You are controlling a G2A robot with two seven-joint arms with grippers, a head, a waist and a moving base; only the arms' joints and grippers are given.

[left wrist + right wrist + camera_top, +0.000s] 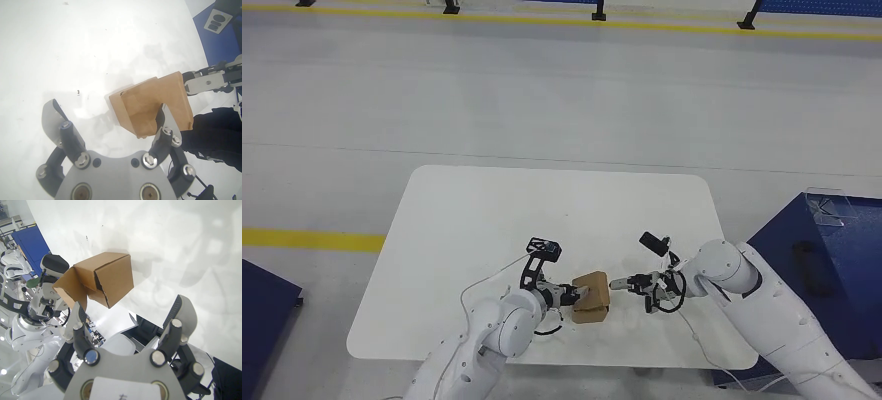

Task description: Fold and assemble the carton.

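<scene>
The carton [591, 297] sat between the left gripper [108, 103] and right gripper [128, 300], both gaping wide and gripping nothing, probably flanking it to press its loose flap [70, 289] shut.

Both end effectors [108, 105] [129, 302], jaws apart

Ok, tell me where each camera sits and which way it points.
Top view: above the arms, looking down at the table; both arms show, either side of the carton.
Left wrist view: on the left wrist, facing the carton past the open left gripper.
Right wrist view: on the right wrist, facing the carton past the open right gripper.
Shared: all three show the carton.
</scene>
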